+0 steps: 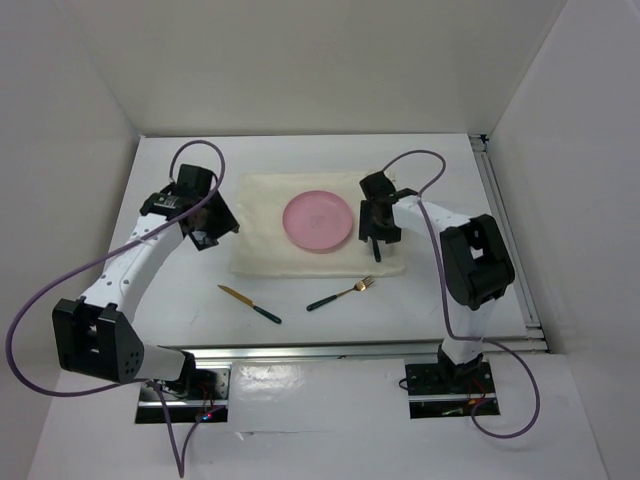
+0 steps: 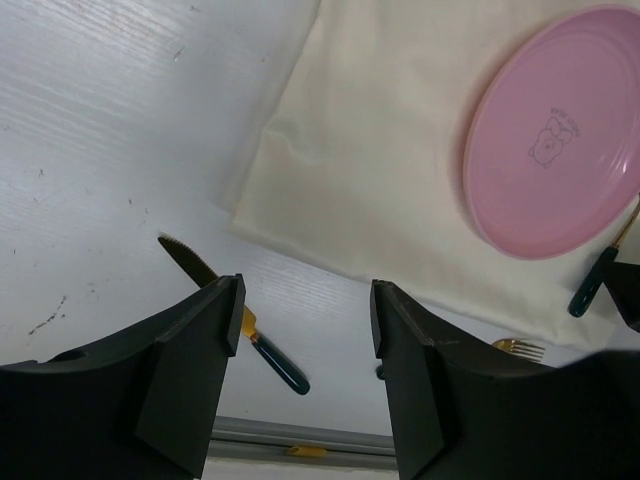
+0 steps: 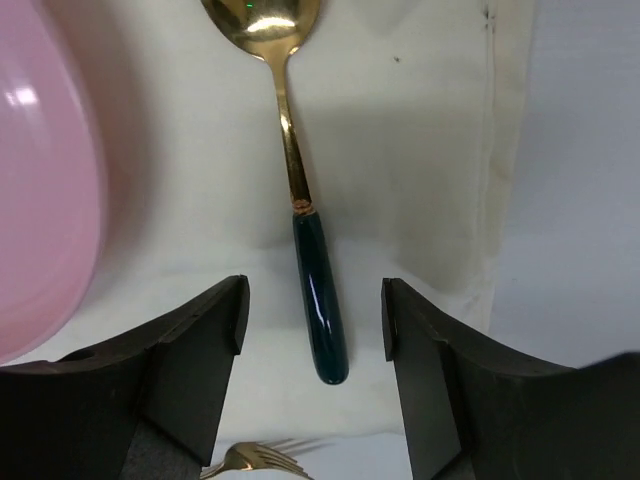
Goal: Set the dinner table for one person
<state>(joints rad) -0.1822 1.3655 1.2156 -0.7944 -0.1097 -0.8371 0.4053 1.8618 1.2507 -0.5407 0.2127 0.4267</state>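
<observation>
Seen from above, the one spoon (image 3: 300, 190) seems hidden beneath the right claw (image 3: 315, 300), which like the left claw (image 2: 307, 305) gapes empty over the table (image 1: 400, 315) bearing one mat (image 1: 265, 225), one plate (image 1: 318, 221), one knife (image 1: 250, 304), one fork (image 1: 341, 293).

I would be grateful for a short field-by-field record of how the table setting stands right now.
plate: pink, on the cream mat, centre
spoon: on the mat, right of the plate
knife: on the bare table, in front of the mat
fork: on the bare table, right of the knife
left jaws: open, empty
right jaws: open, above the spoon handle
</observation>
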